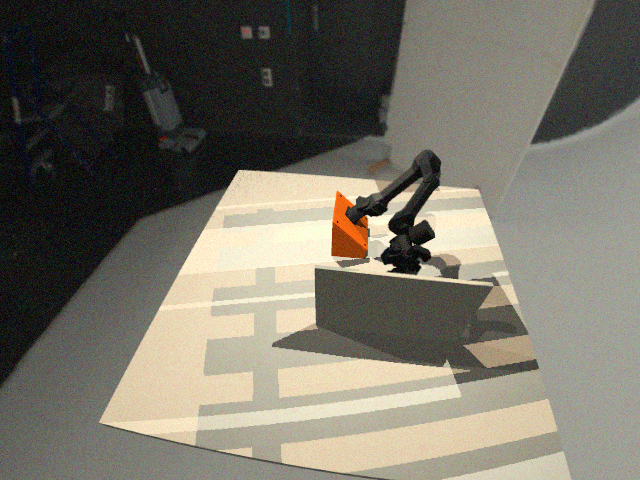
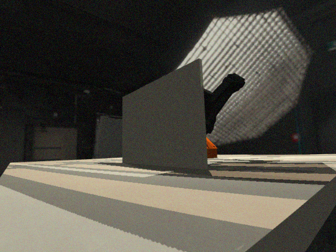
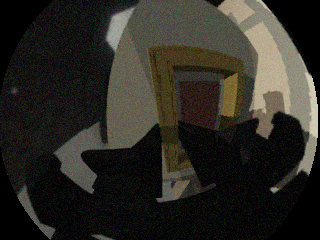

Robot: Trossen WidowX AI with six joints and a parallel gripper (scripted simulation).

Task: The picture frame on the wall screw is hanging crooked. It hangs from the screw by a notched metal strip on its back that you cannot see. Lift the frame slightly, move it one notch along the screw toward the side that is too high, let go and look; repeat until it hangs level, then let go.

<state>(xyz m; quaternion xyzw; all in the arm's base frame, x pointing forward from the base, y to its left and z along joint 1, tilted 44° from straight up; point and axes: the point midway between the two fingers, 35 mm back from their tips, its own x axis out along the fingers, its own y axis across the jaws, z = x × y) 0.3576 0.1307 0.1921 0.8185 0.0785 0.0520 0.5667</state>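
In the wrist view the picture frame has a gold border around a red picture and hangs on a small grey wall. It looks slanted there, though the camera is tilted too. My gripper is shut on the frame's left bar near its lower end. The screw and the notched strip are hidden behind the frame. In the top view the wall shows only as an orange wedge-shaped backing, and the frame itself is hidden there. In the exterior view only the arm's elbow shows.
A large grey upright panel stands on the patterned table just in front of the arm's base. It blocks most of the arm in the exterior view. A tall pale wall rises behind the arm.
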